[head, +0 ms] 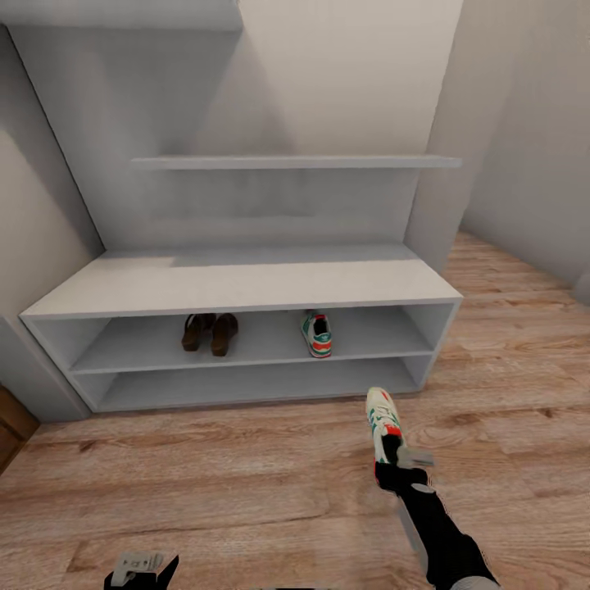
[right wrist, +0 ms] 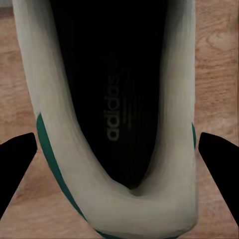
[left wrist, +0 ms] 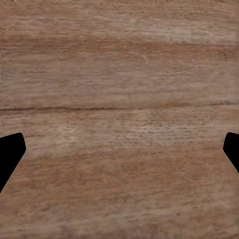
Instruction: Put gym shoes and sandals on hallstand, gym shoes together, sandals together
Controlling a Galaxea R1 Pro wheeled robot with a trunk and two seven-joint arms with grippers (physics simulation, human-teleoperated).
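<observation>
Wood-grain plank corridor floor (head: 205, 483) fills the lower half of the head view. Left gripper (head: 139, 567) at lower left edge of frame, over bare planks; in the left wrist view its dark fingertips (left wrist: 10, 152) sit wide apart at the frame edges, nothing between them.

Right gripper (head: 403, 459) at lower right of centre, at the heel of the second gym shoe (head: 383, 422). That shoe is held above the floor, toe toward the rack. Right wrist view: fingertips (right wrist: 17, 164) spread, one on each side of the heel, against the shoe walls; clamped, as far as I can judge.

Writing: "adidas" readable on the dark insole (right wrist: 114, 107).

Further back, hallstand (head: 246, 283), pale grey, two open shelf rows. Upper row: two sandals (head: 210, 332) side by side, left of centre; first gym shoe (head: 317, 333) right of centre, well apart from them.

Progress: three of four items on the rack, sandals paired. Remaining: carry the last shoe to the rack, set it beside its mate
</observation>
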